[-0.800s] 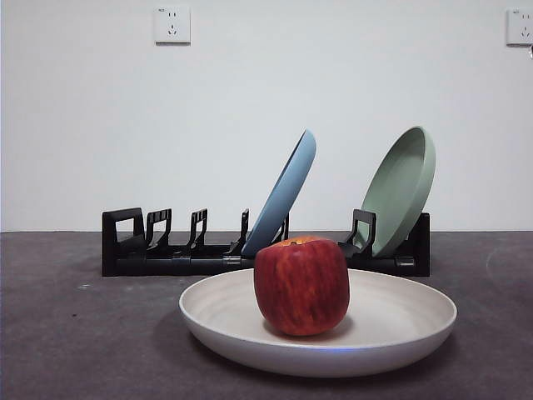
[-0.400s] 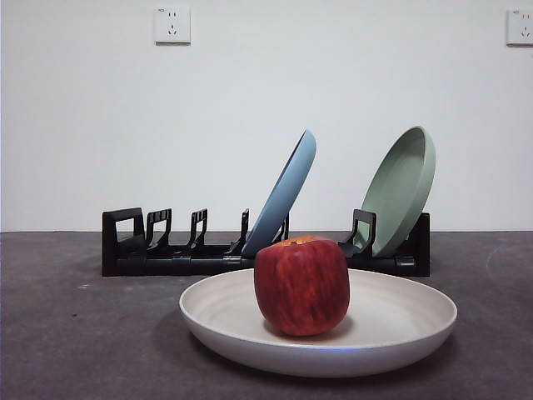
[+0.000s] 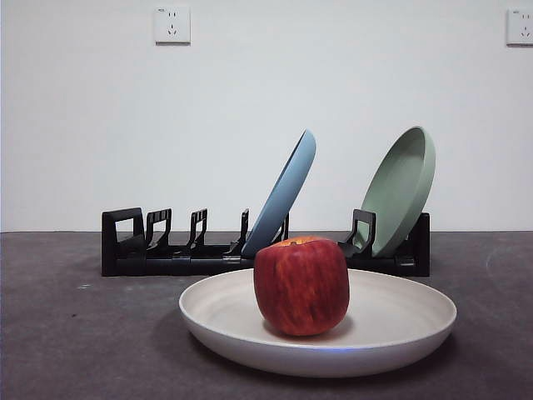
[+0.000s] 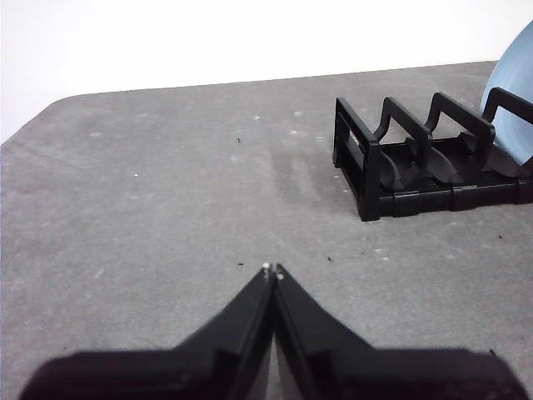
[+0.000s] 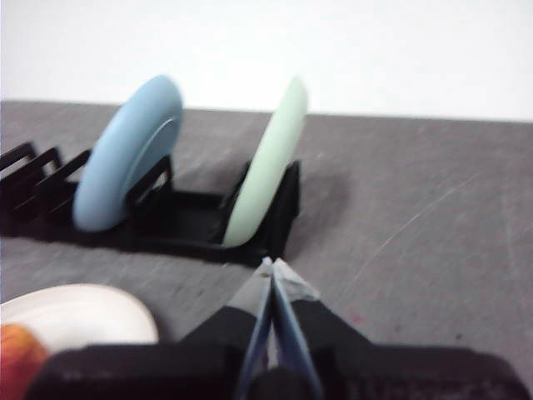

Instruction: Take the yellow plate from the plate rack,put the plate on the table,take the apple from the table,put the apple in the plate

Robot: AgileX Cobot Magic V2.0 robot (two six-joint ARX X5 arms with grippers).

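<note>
the apple [image 3: 301, 286] sits upright in the middle of the yellow plate [image 3: 391, 329], which lies flat on the bench [image 3: 75, 333] just in front of the plate rack [image 3: 166, 250]. by my reading, every step is done. the left tool [image 4: 272, 270] and right tool [image 5: 271, 265] each have their jaws pressed together, holding nothing, well clear of the plate. nothing more seems needed beyond parking the arms.
</note>
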